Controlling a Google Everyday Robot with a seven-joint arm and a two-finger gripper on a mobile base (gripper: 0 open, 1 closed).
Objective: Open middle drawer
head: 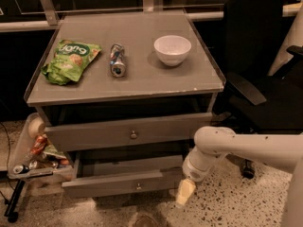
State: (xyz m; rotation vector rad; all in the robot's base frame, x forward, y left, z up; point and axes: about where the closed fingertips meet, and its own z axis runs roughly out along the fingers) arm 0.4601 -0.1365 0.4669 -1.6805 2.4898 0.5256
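Observation:
The grey cabinet shows two drawer fronts, each with a small round knob. The upper front stands slightly out under the tabletop. The lower one, the middle drawer, is pulled out further, with its inside showing behind the front. Any front below it is hidden. My gripper hangs tip down by the right end of the middle drawer's front, just above the floor and holding nothing. My white arm reaches in from the right.
On the cabinet top lie a green snack bag, a can on its side and a white bowl. A tray of snacks hangs at the cabinet's left side. A black office chair stands at the right.

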